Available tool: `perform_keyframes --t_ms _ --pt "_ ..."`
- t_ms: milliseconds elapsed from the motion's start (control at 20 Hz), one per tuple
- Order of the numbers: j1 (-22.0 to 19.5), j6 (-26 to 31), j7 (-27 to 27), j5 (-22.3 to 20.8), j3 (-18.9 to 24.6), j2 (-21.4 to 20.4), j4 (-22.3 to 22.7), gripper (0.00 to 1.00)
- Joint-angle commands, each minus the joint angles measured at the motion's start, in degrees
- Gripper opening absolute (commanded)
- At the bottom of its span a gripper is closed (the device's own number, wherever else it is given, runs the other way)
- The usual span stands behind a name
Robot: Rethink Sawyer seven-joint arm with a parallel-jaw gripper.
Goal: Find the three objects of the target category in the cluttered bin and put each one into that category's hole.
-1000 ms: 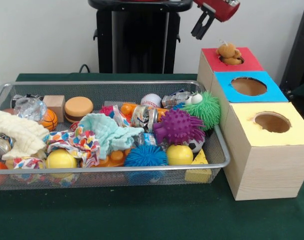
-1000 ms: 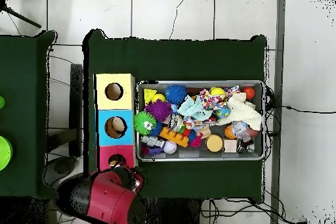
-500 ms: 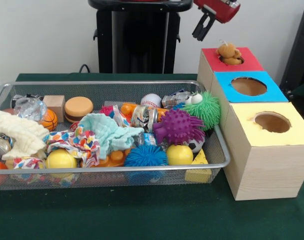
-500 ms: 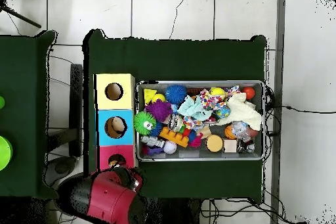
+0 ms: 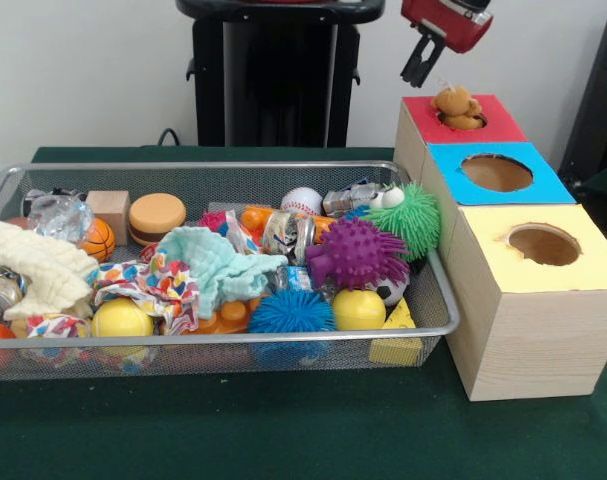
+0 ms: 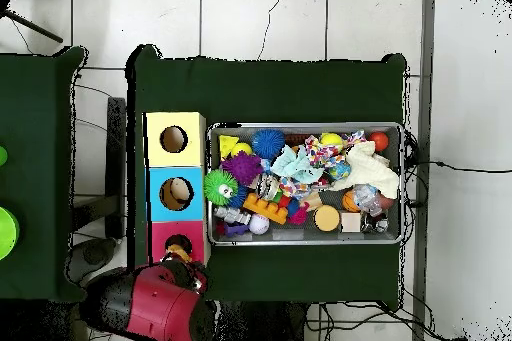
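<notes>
Brown plush teddy bear (image 5: 458,106): sits in the hole of the red-topped box (image 5: 493,120), its head and upper body above the rim; far right of the scene in the front view.

Tool (image 5: 421,66): black fingers on the red arm (image 5: 449,20), hanging in the air just above and slightly left of the bear, not touching it. Fingers are closed with nothing between them.

Boxes: three wooden boxes in a row along the right end of the bin. Red-topped farthest, blue-topped box (image 5: 533,182) in the middle, yellow-topped box (image 5: 573,268) nearest. Holes of the blue and yellow boxes are dark in the front view; the overhead view shows something tan inside the blue one.

Wire mesh bin (image 5: 283,335): on the green counter (image 5: 283,430), left of the boxes. Contents include a purple spiky ball (image 5: 355,252), a green spiky ball (image 5: 415,218), a blue spiky ball (image 5: 289,312), two yellow balls, a baseball (image 5: 301,200), a small basketball (image 5: 98,240), a wooden block (image 5: 109,208), a cream knitted cloth (image 5: 33,262), a pale teal cloth (image 5: 215,262) and a patterned cloth (image 5: 153,284).
</notes>
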Motion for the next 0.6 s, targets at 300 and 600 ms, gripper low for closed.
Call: perform_keyframes --t_ms 300,600 --pt "-3.3 -13.4 15.1 7.0 15.0 2.7 3.3 0.00" --pt "-3.3 -19.0 17.1 9.2 17.1 5.4 2.7 0.00"
